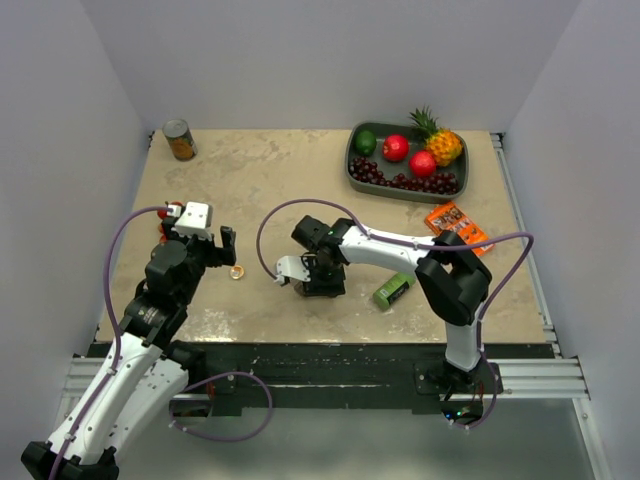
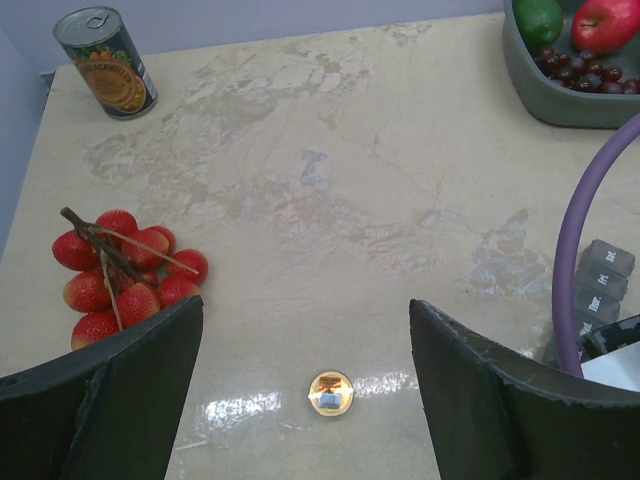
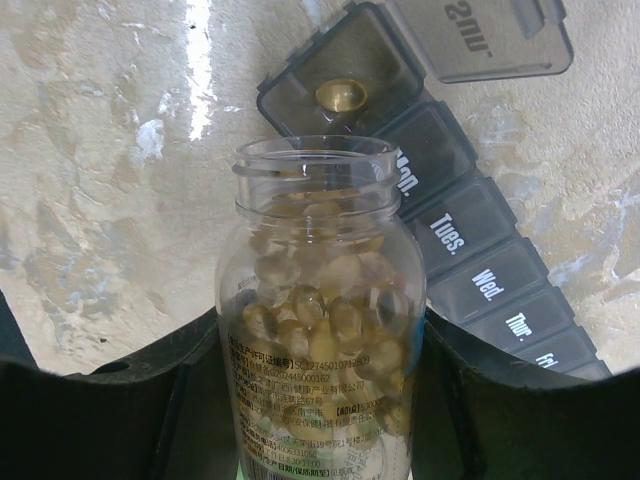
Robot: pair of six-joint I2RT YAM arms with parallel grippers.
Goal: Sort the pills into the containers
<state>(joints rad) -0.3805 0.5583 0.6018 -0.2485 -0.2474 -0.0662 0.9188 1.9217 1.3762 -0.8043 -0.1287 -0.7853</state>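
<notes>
In the right wrist view my right gripper [image 3: 320, 345] is shut on a clear bottle [image 3: 322, 300] full of amber pills, its open mouth tilted toward the grey containers strip [image 3: 470, 245]. The end compartment stands open with its lid [image 3: 480, 40] flipped back, and one pill [image 3: 341, 95] lies inside it. The compartments after it are closed. From above, the right gripper [image 1: 312, 276] covers most of the strip. My left gripper [image 2: 305, 335] is open well above the table, with a single cap lying loose on the tabletop. That cap [image 1: 237, 271] also shows from above, beside the left gripper [image 1: 222, 250].
A bunch of red fruit [image 2: 125, 270] lies left of the left gripper, and a tin can [image 1: 180, 140] stands at the back left. At the back right is the dark fruit tray [image 1: 352, 175]. A green box [image 1: 394, 290] and an orange packet [image 1: 457, 225] lie to the right of the strip. A purple cable [image 2: 575, 250] arches nearby.
</notes>
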